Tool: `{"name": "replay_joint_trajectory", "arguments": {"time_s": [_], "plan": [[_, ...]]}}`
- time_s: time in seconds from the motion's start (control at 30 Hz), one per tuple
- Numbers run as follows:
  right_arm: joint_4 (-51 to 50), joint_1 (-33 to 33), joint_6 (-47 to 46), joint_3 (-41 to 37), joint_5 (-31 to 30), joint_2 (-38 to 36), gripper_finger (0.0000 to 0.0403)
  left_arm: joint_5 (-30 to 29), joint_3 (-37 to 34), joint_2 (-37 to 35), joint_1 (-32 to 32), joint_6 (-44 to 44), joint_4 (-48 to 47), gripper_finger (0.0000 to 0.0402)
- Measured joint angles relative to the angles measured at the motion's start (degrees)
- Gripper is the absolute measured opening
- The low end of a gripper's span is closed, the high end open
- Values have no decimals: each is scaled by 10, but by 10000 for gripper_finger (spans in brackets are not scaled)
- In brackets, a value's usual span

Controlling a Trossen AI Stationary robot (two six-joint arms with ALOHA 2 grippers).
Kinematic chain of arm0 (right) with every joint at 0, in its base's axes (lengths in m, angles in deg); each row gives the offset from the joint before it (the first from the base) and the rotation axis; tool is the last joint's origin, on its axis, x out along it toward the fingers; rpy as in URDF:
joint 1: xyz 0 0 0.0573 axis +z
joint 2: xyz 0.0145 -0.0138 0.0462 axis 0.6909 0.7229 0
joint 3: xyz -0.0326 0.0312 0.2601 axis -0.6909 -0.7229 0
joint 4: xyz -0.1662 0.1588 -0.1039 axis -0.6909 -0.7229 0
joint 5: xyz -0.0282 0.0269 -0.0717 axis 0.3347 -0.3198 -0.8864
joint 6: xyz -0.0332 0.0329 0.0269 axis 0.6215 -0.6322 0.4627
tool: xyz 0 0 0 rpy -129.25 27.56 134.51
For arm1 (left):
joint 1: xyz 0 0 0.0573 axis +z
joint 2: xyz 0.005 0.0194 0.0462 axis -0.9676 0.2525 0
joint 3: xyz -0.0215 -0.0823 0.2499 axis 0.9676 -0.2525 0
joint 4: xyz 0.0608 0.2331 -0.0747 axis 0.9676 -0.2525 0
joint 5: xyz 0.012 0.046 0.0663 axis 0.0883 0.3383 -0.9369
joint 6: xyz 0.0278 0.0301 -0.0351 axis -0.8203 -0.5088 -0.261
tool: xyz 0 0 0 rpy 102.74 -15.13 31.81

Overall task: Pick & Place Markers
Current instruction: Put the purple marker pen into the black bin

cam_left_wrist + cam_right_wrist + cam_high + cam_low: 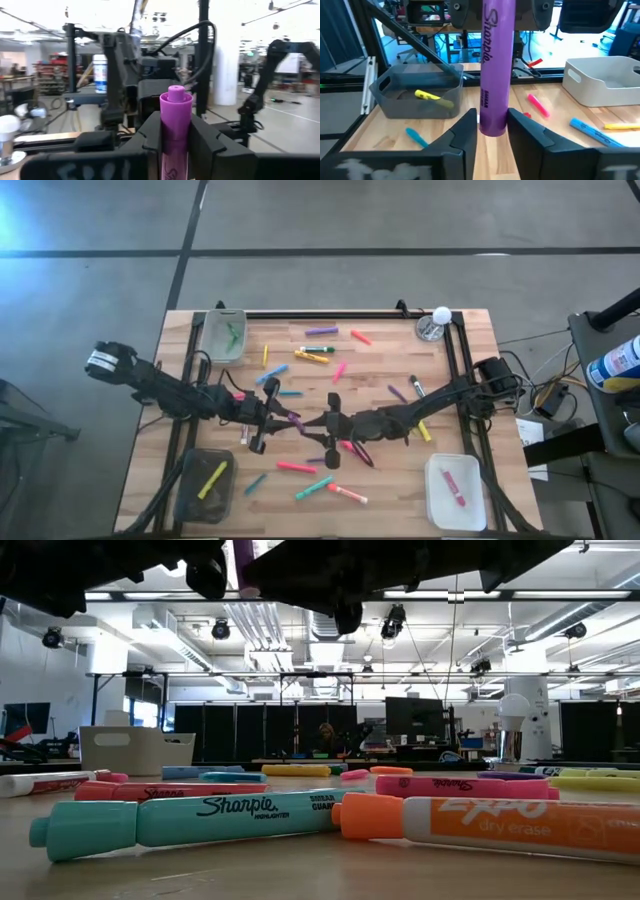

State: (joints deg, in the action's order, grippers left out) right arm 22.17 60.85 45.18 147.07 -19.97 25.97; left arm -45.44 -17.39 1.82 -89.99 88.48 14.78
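Purple marker [175, 125], held upright above mid-table: my left gripper [175, 145] clamps one end, my right gripper [492, 127] brackets the other end, its fingers [465, 135] flanking the barrel, grip uncertain; other markers [320, 488] lie scattered below.

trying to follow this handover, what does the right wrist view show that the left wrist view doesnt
Only the right wrist view shows the tabletop: a grey bin holding a yellow marker, a white bin, and loose pink and blue markers. Only the left wrist view shows the purple marker's cap end and a white-blue bottle behind. Both show the purple marker standing upright between that arm's own jaws, left gripper and right gripper.
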Motion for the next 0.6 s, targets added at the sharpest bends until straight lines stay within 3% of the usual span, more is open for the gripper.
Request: {"name": "replay_joint_trajectory", "arguments": {"time_s": [0.17,0.27,0.47,0.6], "plan": [[0,0,1,0,-27,0,142,-31,1,-16,0,-2,-19,55],[-12,0,1,1,-39,0,160,-54,13,-50,0,-7,-85,55],[-45,2,8,0,-39,0,179,-136,72,-144,1,12,-361,55],[-58,1,9,-2,-39,0,178,-147,139,-184,0,87,-615,55]]}}
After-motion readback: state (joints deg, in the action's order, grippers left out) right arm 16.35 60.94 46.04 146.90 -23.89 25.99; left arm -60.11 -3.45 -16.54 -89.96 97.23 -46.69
